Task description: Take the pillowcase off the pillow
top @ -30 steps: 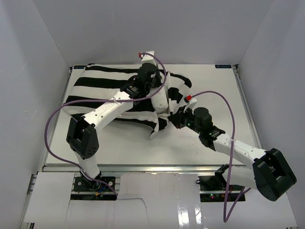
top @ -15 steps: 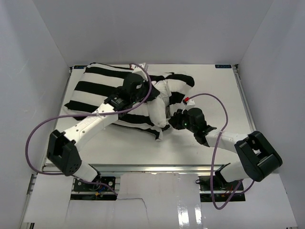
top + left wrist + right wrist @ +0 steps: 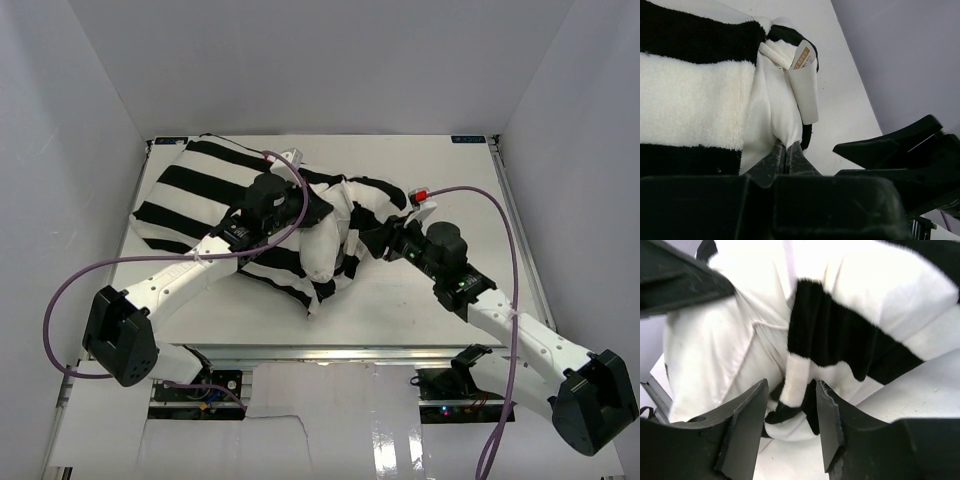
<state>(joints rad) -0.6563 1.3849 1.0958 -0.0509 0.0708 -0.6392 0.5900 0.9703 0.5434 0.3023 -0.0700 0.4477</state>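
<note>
Left gripper (image 3: 786, 153) clamped tight on a fold of the plump off-white fabric pillow (image 3: 325, 248), just below its sewn-in white label (image 3: 807, 87). Right gripper (image 3: 791, 387) has its jaws part-open, straddling a hanging edge of the black-and-white striped fleece pillowcase (image 3: 195, 190). Fabric sits between the fingers, jaws not closed on it. Pillow lies centre-left on the flat white table (image 3: 440, 180), mostly inside the cover. One bare end bulges out of the opening on the right, between the two grippers.
</note>
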